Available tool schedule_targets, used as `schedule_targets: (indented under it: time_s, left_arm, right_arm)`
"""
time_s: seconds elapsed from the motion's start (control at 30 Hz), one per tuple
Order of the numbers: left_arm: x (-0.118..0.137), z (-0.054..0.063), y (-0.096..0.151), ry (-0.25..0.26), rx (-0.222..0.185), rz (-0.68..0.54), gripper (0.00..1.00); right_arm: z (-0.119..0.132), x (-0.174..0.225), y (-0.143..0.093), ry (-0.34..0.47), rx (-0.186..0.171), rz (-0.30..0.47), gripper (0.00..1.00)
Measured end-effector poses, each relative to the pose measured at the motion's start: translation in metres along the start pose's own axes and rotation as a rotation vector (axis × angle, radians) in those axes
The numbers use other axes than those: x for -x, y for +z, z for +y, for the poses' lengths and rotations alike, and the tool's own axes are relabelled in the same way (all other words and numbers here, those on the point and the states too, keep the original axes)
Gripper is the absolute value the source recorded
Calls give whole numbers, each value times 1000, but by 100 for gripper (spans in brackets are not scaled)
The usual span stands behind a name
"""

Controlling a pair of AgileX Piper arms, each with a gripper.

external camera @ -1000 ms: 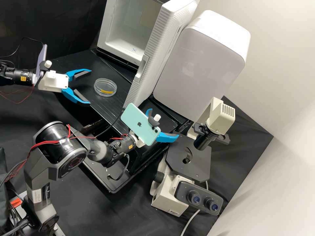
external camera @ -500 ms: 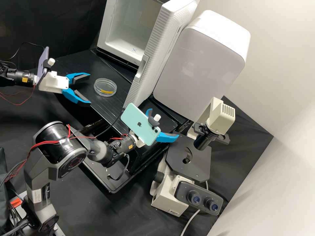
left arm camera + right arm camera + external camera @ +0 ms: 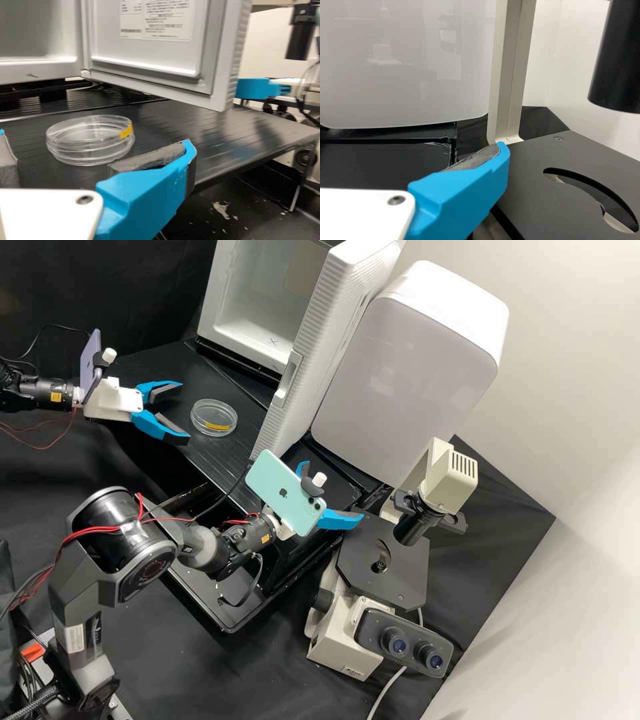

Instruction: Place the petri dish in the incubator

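Blue fingers (image 3: 160,427) of the left gripper (image 3: 180,410) stand wide apart, holding nothing. The dish (image 3: 213,417) lies just ahead of their tips, apart from both. In the left wrist view it sits in line with the gap between the two fingers, beyond the foam pad of the nearer one. It is a clear, shallow, lidded dish with a yellow mark on its rim, and it rests flat on the tray (image 3: 220,453), a black ribbed surface.

Behind the dish stands the incubator (image 3: 253,307), white, with its door (image 3: 320,353) swung open and its pale chamber exposed. The door's lower edge hangs over the tray close to the dish.

The right gripper (image 3: 340,519) hovers well apart from the dish, on the far side of the door, just above the black stage (image 3: 560,190) of the microscope (image 3: 373,633). It is fully open.

A black cloth (image 3: 500,553) covers the bench, and a plain white wall (image 3: 573,373) rises behind it.
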Motion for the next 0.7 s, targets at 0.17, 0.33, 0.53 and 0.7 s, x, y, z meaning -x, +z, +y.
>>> schedule_targets:
  time_s: [0.17,0.33,0.53,0.7]
  left_arm:
    - [-6,1,-3,3,-41,8,100]
    - [-12,5,-9,-3,-63,31,100]
    - [-17,5,-11,-27,-99,45,100]
    - [-18,6,-11,-33,-101,49,100]
  right_arm:
    - [0,0,0,0,0,0,100]
    - [0,0,0,0,0,0,100]
    - [0,0,0,0,0,0,100]
    - [0,0,0,0,0,0,100]
